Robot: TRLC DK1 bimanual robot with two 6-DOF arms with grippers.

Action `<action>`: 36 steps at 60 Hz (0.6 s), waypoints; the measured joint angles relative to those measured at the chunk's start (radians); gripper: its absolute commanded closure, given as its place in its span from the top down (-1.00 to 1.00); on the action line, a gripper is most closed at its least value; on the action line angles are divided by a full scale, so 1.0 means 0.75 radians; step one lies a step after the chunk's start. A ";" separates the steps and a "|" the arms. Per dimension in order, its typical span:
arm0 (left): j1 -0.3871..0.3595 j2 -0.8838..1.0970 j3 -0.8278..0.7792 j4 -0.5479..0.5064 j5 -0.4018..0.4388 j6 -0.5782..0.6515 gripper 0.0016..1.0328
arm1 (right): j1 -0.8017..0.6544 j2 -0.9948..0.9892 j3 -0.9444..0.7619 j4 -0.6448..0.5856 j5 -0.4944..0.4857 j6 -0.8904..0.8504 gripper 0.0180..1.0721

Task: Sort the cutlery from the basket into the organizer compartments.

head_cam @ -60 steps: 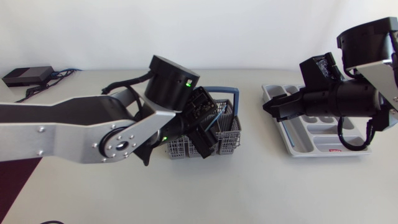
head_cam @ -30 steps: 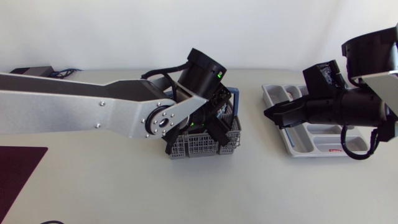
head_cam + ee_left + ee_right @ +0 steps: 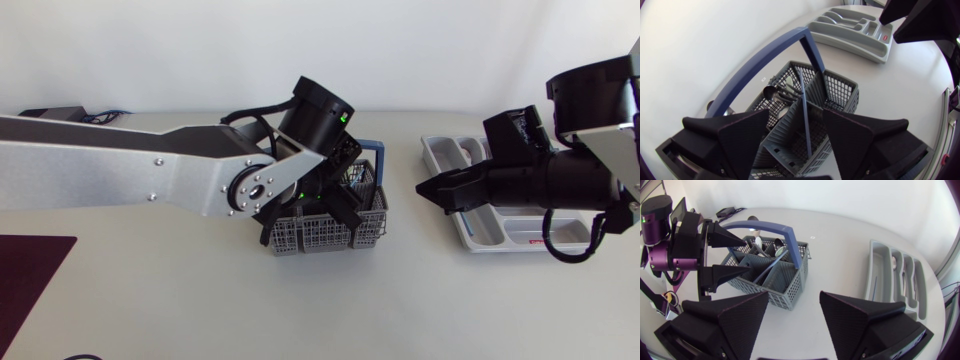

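Note:
The grey mesh basket (image 3: 352, 232) with its blue arched handle (image 3: 371, 148) stands mid-table. My left gripper (image 3: 312, 216) is held above it, open. In the left wrist view the fingers (image 3: 740, 137) straddle a basket (image 3: 840, 95) divider, and a thin blue-handled piece (image 3: 804, 112) stands between them untouched. Spoons (image 3: 773, 93) lean in the compartment beyond. My right gripper (image 3: 433, 190) hangs open and empty near the left edge of the grey organizer (image 3: 500, 228). From the right wrist view, the right gripper (image 3: 794, 297) faces the basket (image 3: 785, 287). Beside it, the organizer (image 3: 875, 275) holds some cutlery (image 3: 895, 262).
A dark mat (image 3: 30, 270) lies at the table's front left corner. A black box with cables (image 3: 35, 112) sits at the back left, partly behind my left arm. Bare tabletop lies in front of the basket and the organizer.
My left arm swung right, then lowered its gripper slightly, still above the basket, with the fingers drawing somewhat closer. The right gripper drifted slightly left, toward the basket.

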 measured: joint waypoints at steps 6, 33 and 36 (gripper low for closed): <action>0.020 -0.009 -0.024 0.002 0.005 0.000 0.43 | 0.020 0.027 0.000 0.018 -0.035 0.016 0.42; 0.040 -0.055 -0.166 0.099 0.015 0.000 0.43 | 0.058 0.135 0.042 0.069 -0.164 0.163 0.54; 0.044 -0.062 -0.178 0.101 0.018 0.000 0.43 | 0.094 0.141 0.053 0.070 -0.148 0.162 0.55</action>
